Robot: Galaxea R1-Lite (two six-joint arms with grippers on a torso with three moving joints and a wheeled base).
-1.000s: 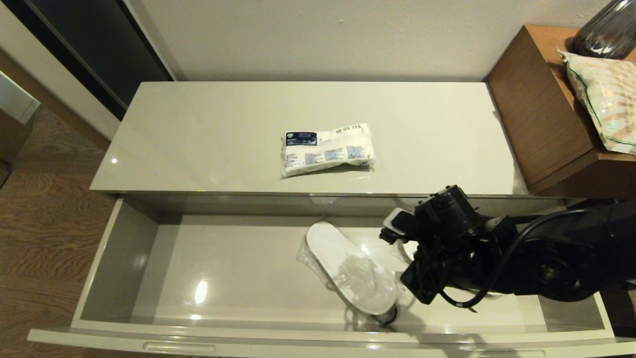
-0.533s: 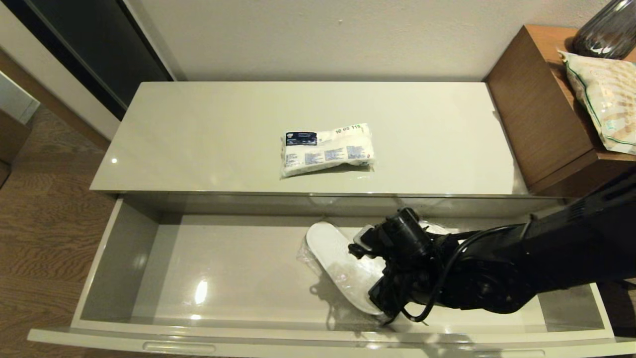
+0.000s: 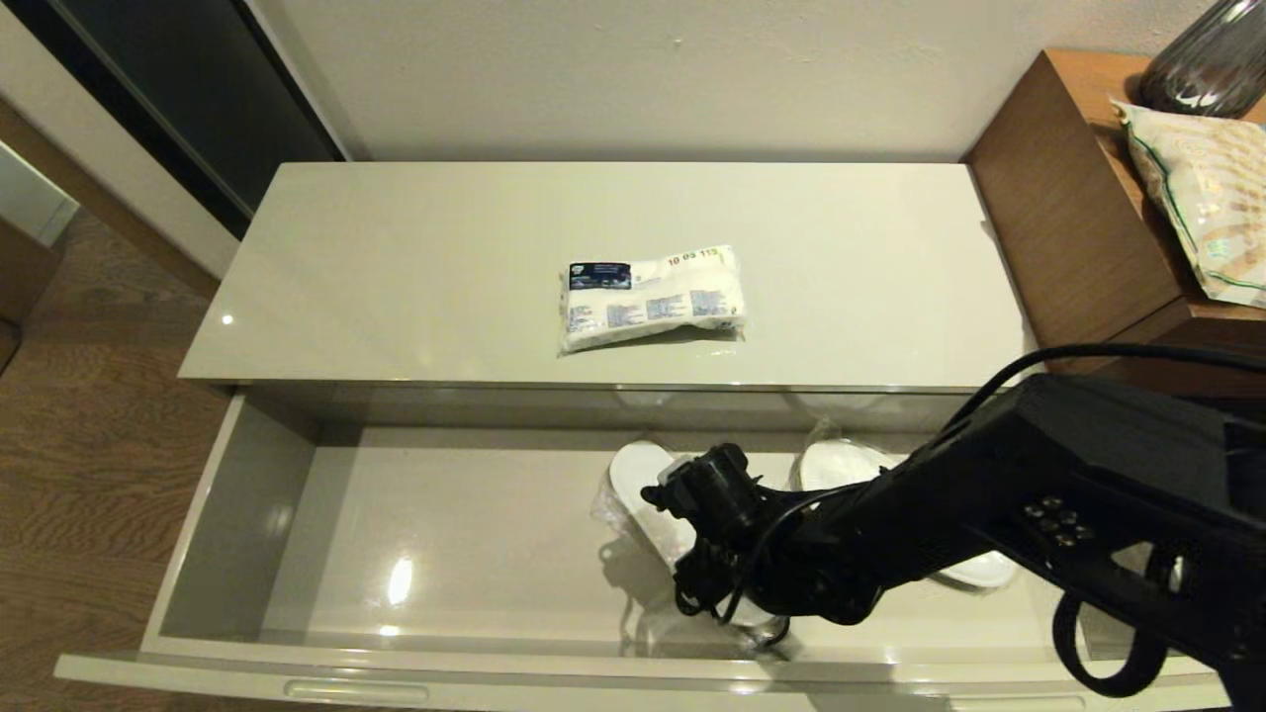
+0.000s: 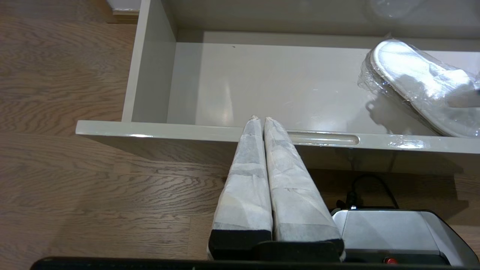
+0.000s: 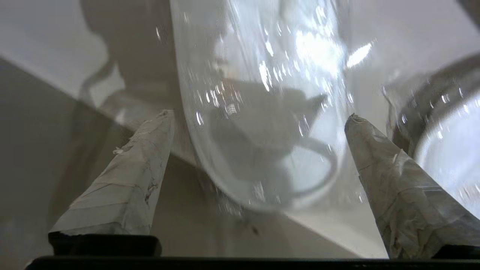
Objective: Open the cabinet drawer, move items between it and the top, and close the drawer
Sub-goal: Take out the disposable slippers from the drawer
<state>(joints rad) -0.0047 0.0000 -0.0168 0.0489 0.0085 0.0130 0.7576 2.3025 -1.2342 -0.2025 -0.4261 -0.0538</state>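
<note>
Cream cabinet drawer [image 3: 237, 494] open, packet [image 3: 651, 295] on the top [image 3: 396, 277]; right gripper [image 5: 258, 123] jaws spread over wrapped slippers [image 3: 643, 485], ungrasped; left gripper [image 4: 260, 122] jaws closed, outside; closing pending.

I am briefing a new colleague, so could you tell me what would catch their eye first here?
The right gripper reaches into the open cabinet drawer, fingers spread around the plastic-wrapped slippers. A white packet with a dark blue label lies alone on the top. The left gripper is shut outside the drawer's front.
</note>
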